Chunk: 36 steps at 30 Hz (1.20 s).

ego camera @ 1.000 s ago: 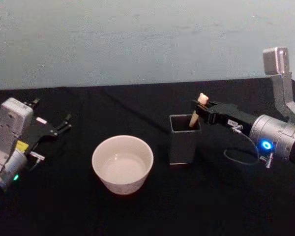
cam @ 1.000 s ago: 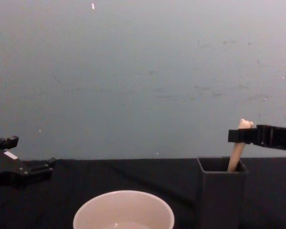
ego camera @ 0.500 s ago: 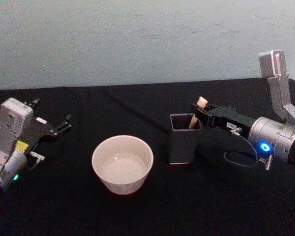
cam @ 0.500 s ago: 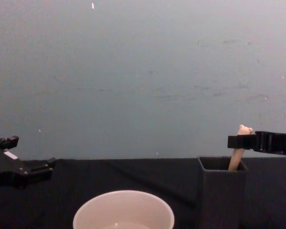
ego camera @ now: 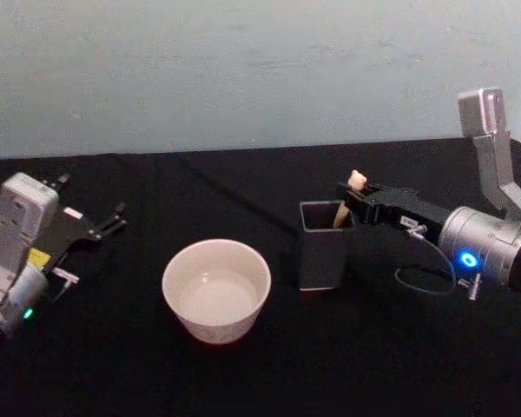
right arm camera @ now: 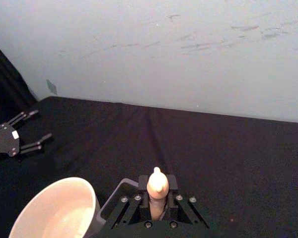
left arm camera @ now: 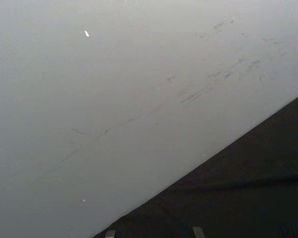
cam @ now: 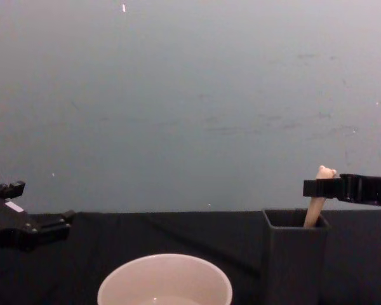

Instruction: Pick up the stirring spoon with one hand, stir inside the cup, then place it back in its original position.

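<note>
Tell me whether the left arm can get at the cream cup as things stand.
Probably yes. The left tool sits open at the table's left side, and only bare black cloth lies between it and the cream cup. The right tool, shut on the stirring spoon, is beyond the cup.

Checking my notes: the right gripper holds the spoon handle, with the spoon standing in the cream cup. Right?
Not quite. The right gripper does hold the spoon handle, but the spoon stands in the dark grey holder, not the cream cup; see the head view.
</note>
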Tool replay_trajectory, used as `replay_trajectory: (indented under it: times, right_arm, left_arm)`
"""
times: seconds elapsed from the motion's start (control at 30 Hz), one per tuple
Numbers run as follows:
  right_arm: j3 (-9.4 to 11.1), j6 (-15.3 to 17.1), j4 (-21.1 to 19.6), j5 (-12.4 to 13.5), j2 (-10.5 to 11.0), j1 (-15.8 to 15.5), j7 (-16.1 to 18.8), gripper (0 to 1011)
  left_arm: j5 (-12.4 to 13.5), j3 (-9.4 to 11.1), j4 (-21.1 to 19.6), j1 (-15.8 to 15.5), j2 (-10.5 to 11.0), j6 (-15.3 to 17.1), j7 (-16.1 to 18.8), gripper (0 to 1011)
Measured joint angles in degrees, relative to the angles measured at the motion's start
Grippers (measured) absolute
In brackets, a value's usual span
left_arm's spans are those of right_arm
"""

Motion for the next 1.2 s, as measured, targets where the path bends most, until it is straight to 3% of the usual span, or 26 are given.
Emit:
replay_trajectory:
  times: [0.1, 0.67, 0.97, 1.2]
  right_arm:
    - [0.02, -0.01, -0.02, 0.02, 0.0, 0.0, 0.02, 214]
    - [0.03, -0.03, -0.06, 0.11, 0.0, 0.0, 0.08, 757]
    - [0.03, -0.04, -0.06, 0.11, 0.0, 0.0, 0.08, 992]
    - [0.05, -0.86, -0.16, -0.62, -0.21, 0.0, 0.02, 1002]
  left_arm:
    - [0.0, 0.0, 0.0, 0.0, 0.0, 0.0, 0.0, 1001]
    - [0.0, 0.0, 0.0, 0.0, 0.0, 0.0, 0.0, 1001]
    - [0.0, 0.0, 0.0, 0.0, 0.0, 0.0, 0.0, 1001]
    - [0.0, 0.0, 0.0, 0.0, 0.0, 0.0, 0.0, 1001]
